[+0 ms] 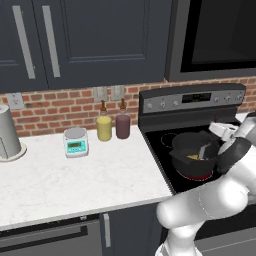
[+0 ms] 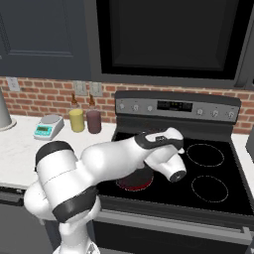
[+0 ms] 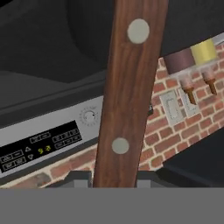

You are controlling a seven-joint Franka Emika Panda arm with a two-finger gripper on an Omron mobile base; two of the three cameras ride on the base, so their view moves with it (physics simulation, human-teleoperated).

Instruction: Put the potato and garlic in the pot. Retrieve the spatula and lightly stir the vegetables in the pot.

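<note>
The end effector (image 3: 114, 183) grips the spatula (image 3: 131, 87) by its stiff wooden handle, blade down in the pot (image 1: 192, 150) on the stove's near-left burner. Light and rigid; hold mid-handle.

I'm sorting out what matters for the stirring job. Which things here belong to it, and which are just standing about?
Job: pot on the stove; yellowish potato inside it; spatula, wooden-handled, gripped in the jaws, blade in the pot.

Standing about: kitchen scale, yellow bottle, dark red bottle, grey paper towel roll.
</note>
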